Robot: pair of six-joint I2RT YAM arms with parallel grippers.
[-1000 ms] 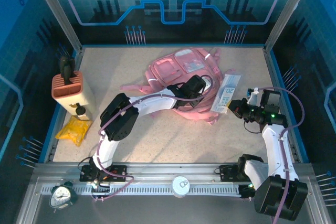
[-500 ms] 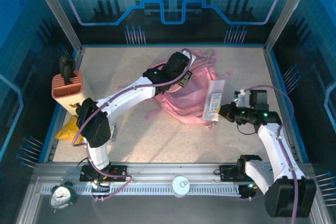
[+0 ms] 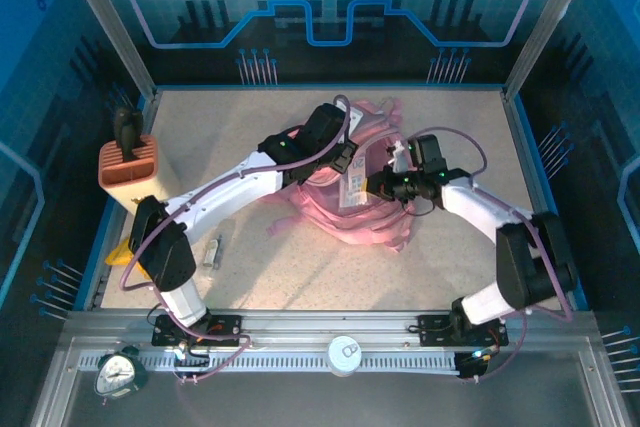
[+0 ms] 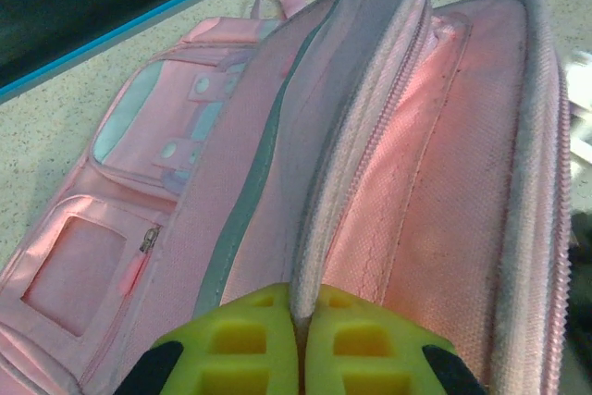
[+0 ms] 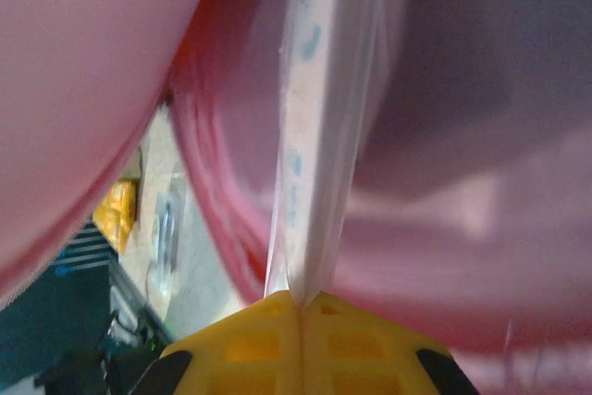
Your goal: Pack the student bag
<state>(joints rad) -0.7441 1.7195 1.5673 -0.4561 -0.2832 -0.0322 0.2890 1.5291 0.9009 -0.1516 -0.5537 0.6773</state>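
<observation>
The student bag [image 3: 362, 224], a soft pink backpack, lies at the middle back of the table with its main pocket gaping. My left gripper [image 3: 346, 153] is shut on the grey zip edge [image 4: 344, 159] of that opening and holds it up; the fingertips [image 4: 268, 321] pinch the rim. My right gripper [image 3: 379, 185] is shut on a flat white plastic packet [image 3: 355, 188] and reaches in from the right. In the right wrist view the packet [image 5: 324, 127] stands edge-on between pink fabric walls [image 5: 481, 90], inside the opening.
An orange ribbed box [image 3: 128, 164] with a dark object [image 3: 126, 129] in it stands at the left edge. A yellow packet [image 3: 121, 251] lies in front of it, and a small clear item [image 3: 212, 250] nearby. An alarm clock [image 3: 120, 371] sits on the near rail.
My right gripper has carried the white packet left from beside the bag into its opening. My left gripper has pulled the bag's rim up and toward the back.
</observation>
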